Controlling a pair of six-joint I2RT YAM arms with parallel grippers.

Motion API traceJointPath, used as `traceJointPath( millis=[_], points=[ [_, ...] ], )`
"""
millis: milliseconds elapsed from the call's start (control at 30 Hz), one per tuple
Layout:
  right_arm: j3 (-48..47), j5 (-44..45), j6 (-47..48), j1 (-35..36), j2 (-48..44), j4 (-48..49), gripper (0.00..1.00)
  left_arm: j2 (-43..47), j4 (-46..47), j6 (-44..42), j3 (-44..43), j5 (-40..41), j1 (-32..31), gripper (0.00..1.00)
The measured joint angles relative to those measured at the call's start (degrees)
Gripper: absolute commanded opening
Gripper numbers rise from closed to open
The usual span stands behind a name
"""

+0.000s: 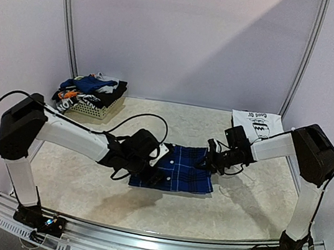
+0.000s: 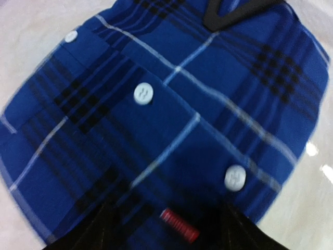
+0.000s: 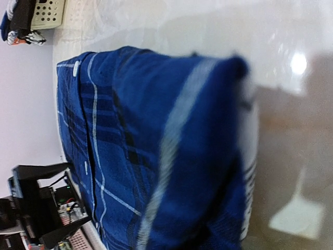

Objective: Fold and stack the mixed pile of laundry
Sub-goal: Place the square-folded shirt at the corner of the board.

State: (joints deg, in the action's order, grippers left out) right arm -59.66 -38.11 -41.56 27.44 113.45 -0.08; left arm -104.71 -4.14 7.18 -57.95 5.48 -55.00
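Tabletop (image 1: 82,188) holds one plaid shirt (image 1: 175,175), three white buttons (image 2: 143,94) showing.

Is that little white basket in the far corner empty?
No, the white basket at the back left is heaped with the laundry pile, with dark, blue and orange pieces rising above its rim.

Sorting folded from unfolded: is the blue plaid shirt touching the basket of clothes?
Apart. The top external view shows a wide gap between the plaid shirt and the back-left basket.
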Motion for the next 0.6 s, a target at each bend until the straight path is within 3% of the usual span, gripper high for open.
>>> traceJointPath(
  millis=[67, 367, 600],
  points=[
    [-2.67, 2.05, 2.58, 0.04, 0.0, -4.26, 0.0, 4.2, -1.33, 0.46, 2.14, 1.97, 0.0, 0.99],
    [-15.08, 14.93, 13.68, -0.13, 0.0, -22.71, 0.0, 20.98, -2.34, 3.06, 10.08, 9.57, 0.0, 1.0],
    [-26.03, 24.57, 20.72, -2.25, -0.04, -34.07, 0.0, 27.54, -2.99, 4.68, 17.22, 11.8, 0.0, 1.0]
  ],
)
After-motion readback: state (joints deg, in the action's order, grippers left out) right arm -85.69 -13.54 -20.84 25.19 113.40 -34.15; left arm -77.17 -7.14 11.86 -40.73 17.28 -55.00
